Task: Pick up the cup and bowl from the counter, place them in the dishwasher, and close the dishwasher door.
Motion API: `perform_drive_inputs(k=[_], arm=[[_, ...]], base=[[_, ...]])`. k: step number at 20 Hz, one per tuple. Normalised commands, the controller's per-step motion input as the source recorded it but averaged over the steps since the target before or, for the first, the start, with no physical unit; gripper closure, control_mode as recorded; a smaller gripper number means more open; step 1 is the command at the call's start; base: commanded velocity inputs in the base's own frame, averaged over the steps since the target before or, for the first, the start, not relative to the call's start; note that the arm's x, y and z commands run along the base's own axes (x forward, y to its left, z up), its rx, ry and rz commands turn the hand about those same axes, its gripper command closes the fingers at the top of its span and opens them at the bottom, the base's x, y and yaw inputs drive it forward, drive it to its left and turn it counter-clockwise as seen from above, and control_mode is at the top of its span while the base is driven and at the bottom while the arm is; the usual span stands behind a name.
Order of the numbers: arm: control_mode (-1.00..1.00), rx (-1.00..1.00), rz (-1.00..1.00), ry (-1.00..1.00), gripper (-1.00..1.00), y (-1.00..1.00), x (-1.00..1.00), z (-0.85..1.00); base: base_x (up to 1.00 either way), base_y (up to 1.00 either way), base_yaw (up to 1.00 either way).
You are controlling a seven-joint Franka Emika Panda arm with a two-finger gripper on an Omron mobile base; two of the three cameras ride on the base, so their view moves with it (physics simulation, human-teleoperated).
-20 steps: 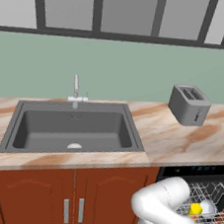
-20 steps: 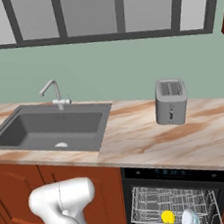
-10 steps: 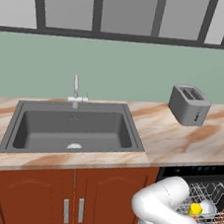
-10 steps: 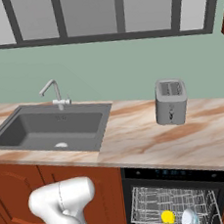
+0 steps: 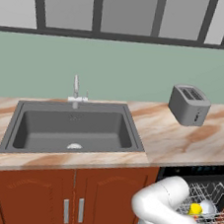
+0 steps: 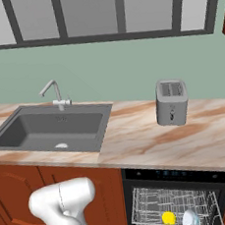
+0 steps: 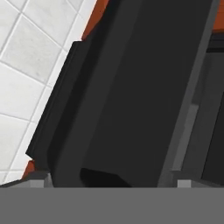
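Low at the dishwasher front, hand view: the tool's fingertips sit close against a flat black panel, the dishwasher door (image 7: 131,87), seen at a steep slant. A dark raised bar, apparently the door's handle (image 7: 57,109), runs along the panel's left side. Whether the tool is open or closed, or gripping anything, cannot be told; the fingertips are barely visible at the bottom edge. White floor tiles (image 7: 26,57) lie beyond the door's left edge, with a sliver of red-brown cabinet beside them.

Outward, base views: the dishwasher (image 6: 176,196) stands open under the desk (image 6: 152,139), white wire rack (image 6: 145,207) pulled into sight. The yellow cup (image 6: 168,219) and the pale bowl (image 6: 190,218) sit side by side in the rack, cup to the left, just beside each other. A strip of small control lights runs along the dishwasher's top.

On the desk above: grey toaster (image 6: 171,102) near the wall, well apart from the dark sink (image 6: 52,128) with its faucet (image 6: 53,94). Red-brown cabinets (image 5: 73,199) sit below the sink.
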Motion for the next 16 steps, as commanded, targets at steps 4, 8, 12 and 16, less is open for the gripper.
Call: perform_drive_inputs(k=[4, 8, 12, 16], arm=[[-1.0, 0.18, 0.09, -0.22, -1.0, 0.0, 0.64, -0.07], [-1.0, 0.17, 0.09, -0.21, -1.0, 0.0, 0.7, -0.08], [-1.0, 0.14, 0.08, -0.21, -1.0, 0.0, 0.61, -0.16], [-1.0, 0.08, 0.07, -0.21, -1.0, 0.0, 0.38, -0.4]], base=[[0.0, 0.0, 0.0], [0.0, 0.0, 0.0], [0.0, 0.0, 0.0], [0.0, 0.0, 0.0]])
